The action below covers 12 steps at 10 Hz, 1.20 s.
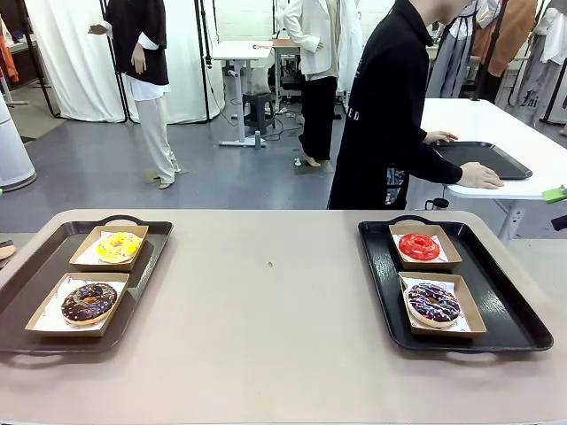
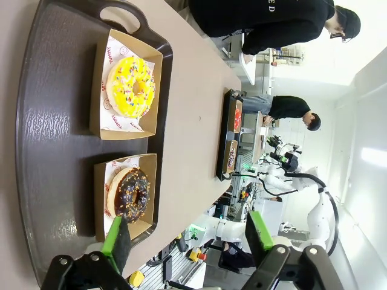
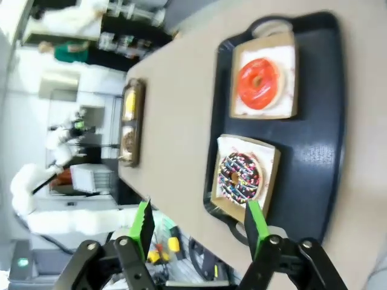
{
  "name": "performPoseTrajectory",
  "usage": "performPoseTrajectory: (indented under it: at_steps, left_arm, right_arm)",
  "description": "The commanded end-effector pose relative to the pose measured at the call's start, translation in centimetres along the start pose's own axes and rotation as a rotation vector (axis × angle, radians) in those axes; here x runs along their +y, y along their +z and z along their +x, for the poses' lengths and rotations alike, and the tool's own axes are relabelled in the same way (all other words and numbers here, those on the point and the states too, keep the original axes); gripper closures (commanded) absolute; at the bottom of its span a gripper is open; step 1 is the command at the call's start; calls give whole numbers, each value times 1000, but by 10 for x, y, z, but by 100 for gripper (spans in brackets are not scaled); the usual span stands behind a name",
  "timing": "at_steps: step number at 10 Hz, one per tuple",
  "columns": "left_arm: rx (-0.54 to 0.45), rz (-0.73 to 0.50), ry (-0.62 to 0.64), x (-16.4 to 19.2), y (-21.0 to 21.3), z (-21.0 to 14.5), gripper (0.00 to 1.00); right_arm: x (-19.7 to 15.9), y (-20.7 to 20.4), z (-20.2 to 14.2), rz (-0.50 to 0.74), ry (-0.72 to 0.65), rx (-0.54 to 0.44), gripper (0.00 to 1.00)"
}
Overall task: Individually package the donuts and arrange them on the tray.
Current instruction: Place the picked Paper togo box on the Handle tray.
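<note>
Both grippers stand apart and empty: left gripper [image 2: 187,241] hangs beside the chocolate-glazed ring donut [image 2: 130,193] boxed on the brown tray [image 2: 54,121]; right gripper [image 3: 199,226] off to the right of the dark sprinkled ring donut [image 3: 240,177]

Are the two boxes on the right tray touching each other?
Apart. In the front view, a strip of black tray shows between the red donut's box and the sprinkled donut's box; the right wrist view shows the same gap.
</note>
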State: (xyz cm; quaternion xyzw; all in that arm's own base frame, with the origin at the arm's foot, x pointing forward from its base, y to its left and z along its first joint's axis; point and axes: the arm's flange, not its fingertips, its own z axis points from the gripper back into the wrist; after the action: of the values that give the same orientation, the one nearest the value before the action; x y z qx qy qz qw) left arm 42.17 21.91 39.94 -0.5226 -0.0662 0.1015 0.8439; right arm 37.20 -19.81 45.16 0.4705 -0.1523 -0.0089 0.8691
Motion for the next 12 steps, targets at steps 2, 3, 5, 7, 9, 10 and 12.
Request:
performPoseTrajectory:
  at_steps: [2,3,5,7,9,10,12]
  left_arm:
    - [3,0,-18,0,2,-2,0]
    - [3,0,-18,0,2,-2,0]
    - [3,0,-18,0,2,-2,0]
    - [3,0,-18,0,2,-2,0]
    - [3,0,-18,0,2,-2,0]
    - [3,0,-18,0,2,-2,0]
    - [3,0,-18,0,2,-2,0]
  right_arm:
    - [-53,16,15,187,-33,16,22]
    - [-68,22,15,218,-50,25,22]
    - [-86,25,13,237,-72,16,22]
    - [-84,20,3,215,-87,25,22]
    - [-84,20,3,215,-87,25,22]
    - [-84,20,3,215,-87,25,22]
    - [-84,20,3,215,-87,25,22]
